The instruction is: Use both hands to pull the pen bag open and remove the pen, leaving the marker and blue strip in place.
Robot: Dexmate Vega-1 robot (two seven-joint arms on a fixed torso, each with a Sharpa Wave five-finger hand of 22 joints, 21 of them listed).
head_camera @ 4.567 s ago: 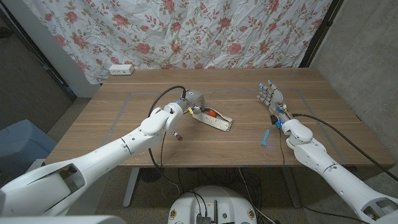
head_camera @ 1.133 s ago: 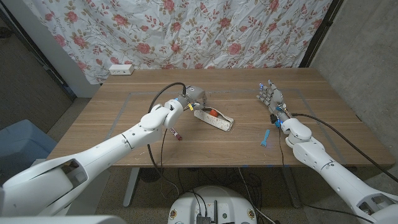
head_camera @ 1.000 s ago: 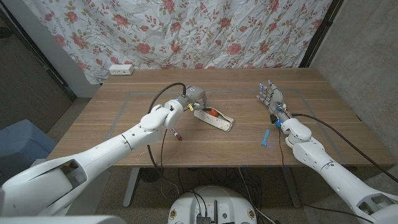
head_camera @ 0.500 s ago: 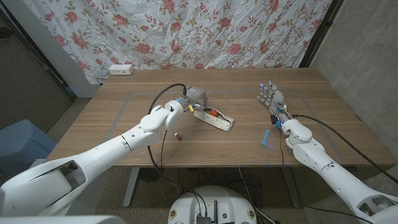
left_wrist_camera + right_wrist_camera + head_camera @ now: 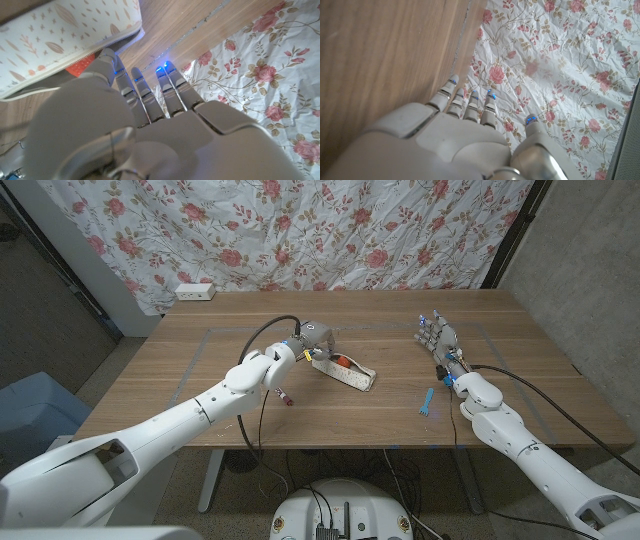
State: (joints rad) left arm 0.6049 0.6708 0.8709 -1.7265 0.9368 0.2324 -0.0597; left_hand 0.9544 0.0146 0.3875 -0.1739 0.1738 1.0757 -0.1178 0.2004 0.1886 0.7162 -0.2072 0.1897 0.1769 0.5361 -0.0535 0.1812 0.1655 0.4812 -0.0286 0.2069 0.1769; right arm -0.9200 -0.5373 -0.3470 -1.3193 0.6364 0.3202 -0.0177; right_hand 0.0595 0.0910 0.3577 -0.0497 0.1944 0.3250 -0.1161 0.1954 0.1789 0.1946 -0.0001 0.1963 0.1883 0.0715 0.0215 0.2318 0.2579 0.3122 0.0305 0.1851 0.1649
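Pen bag (image 5: pixel 345 371) lies mid-table, left hand (image 5: pixel 312 340) at its end.

I am looking at what reads as a makeshift lab or test room rather than a home. A plain wooden table (image 5: pixel 200 370) is standing on metal legs, with a taped rectangle (image 5: pixel 205 340) marking its top. A rose-print sheet (image 5: pixel 300 230) is hanging as a backdrop at the far side. A white power strip (image 5: pixel 195 291) is lying at the far left edge.
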